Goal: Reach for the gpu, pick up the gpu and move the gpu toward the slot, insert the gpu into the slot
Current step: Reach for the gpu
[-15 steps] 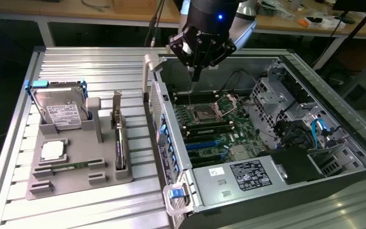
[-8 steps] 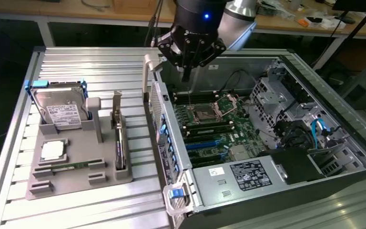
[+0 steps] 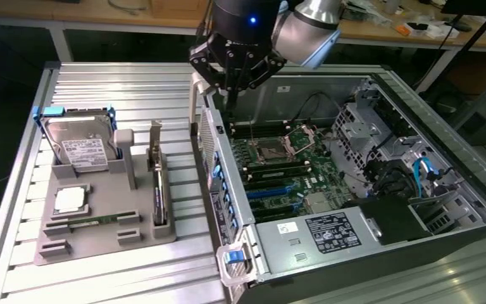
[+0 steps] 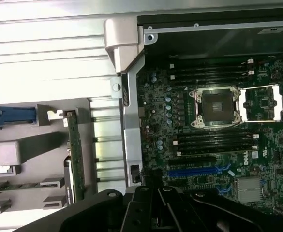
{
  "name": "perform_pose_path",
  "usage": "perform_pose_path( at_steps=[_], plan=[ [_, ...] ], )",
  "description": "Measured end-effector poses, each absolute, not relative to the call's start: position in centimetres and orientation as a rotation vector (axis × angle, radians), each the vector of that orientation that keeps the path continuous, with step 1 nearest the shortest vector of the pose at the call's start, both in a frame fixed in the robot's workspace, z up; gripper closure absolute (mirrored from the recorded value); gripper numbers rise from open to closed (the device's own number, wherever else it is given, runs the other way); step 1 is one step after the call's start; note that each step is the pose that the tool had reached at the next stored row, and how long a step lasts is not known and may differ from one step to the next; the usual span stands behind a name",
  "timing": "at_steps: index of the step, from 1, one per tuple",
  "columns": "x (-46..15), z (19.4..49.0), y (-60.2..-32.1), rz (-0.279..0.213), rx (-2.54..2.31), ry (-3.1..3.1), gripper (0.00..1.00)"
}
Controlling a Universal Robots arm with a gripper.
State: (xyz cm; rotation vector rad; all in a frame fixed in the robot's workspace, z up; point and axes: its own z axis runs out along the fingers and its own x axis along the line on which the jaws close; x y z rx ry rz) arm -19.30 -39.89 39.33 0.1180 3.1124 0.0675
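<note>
We see the end effector (image 3: pixel 230 101) clenched, its dark fingers pinched together and pointing down, with nothing between them. It hangs over the far end of the open case (image 3: pixel 445 209), above the wall that faces the holder (image 3: pixel 108 237).

Inside the case lies the green motherboard (image 3: pixel 311 166). Its square CPU socket (image 4: pixel 215 106) sits between black memory connectors. The blue slot (image 3: pixel 268 189) runs across the board on the side of the socket towards the end effector. In the wrist view we find the slot (image 4: pixel 194 170) just past the black body of the end effector.

The gpu (image 3: pixel 157 183) is outside the case, well apart from the end effector. It stands on edge in the grey holder on the desk (image 3: pixel 124 88), towards the exterior view's left, with its metal bracket rising at the far end. In the wrist view the gpu (image 4: pixel 74 154) shows edge-on as a thin green strip beside the case wall.

Further to the exterior view's left, the same holder carries a hard drive (image 3: pixel 83 149) propped upright.
</note>
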Motion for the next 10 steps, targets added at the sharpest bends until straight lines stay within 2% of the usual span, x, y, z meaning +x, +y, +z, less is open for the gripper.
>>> perform_pose_path(
  at_steps=[10],
  plan=[
    [-22.6, 39.3, -39.9, 0.068, 0.118, 3.112, 0.89]
  ],
)
